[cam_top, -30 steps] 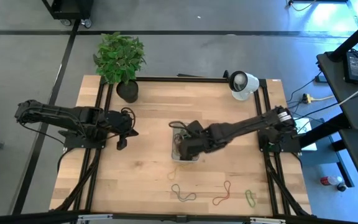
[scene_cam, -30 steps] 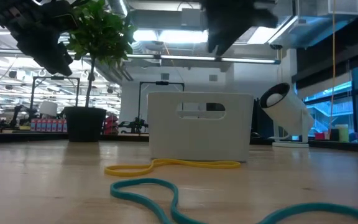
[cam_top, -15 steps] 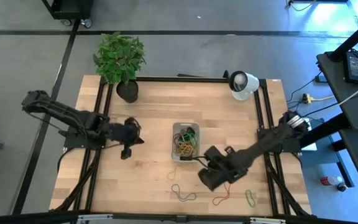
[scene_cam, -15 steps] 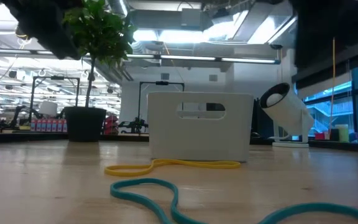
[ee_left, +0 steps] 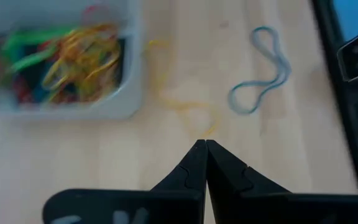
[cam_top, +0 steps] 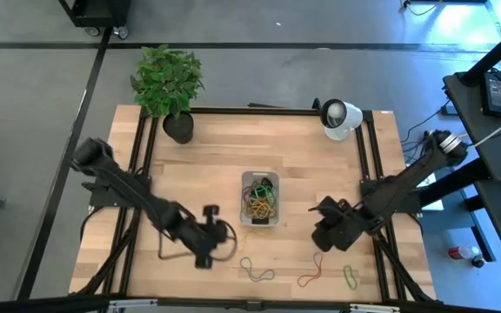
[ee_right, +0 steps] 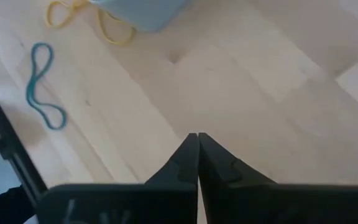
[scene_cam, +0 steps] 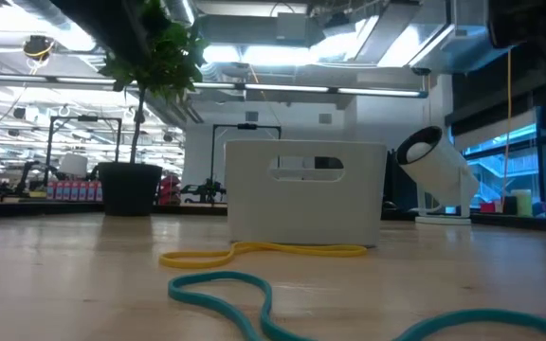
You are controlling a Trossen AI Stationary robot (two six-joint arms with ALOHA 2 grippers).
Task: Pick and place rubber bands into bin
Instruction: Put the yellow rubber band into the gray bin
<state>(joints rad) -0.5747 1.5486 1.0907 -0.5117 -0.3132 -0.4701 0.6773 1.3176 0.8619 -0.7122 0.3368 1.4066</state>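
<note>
Since the earlier frame, the right tool [cam_top: 327,233] has been drawn away from the bin [cam_top: 245,193] and is now placed over bare surface [cam_top: 207,161] to the bin's right, while the left tool [cam_top: 205,258] has been swung down to the front, near the yellow band [ee_left: 185,111]. Both tools are seen pressed together with nothing between the fingers. The bin, at mid-surface, is seen filled with a tangle of rubber bands [cam_top: 260,201]; four loose ones are left along the front edge: the yellow one just beside the bin, then a teal band [cam_top: 256,270], a red band [cam_top: 311,271] and a green band [cam_top: 350,276]. The bands are judged to be light, limp and stretchy, lying flat, so a strand is probably best pinched at a crossing or raised bend, with fingertips pressed close to the surface.
</note>
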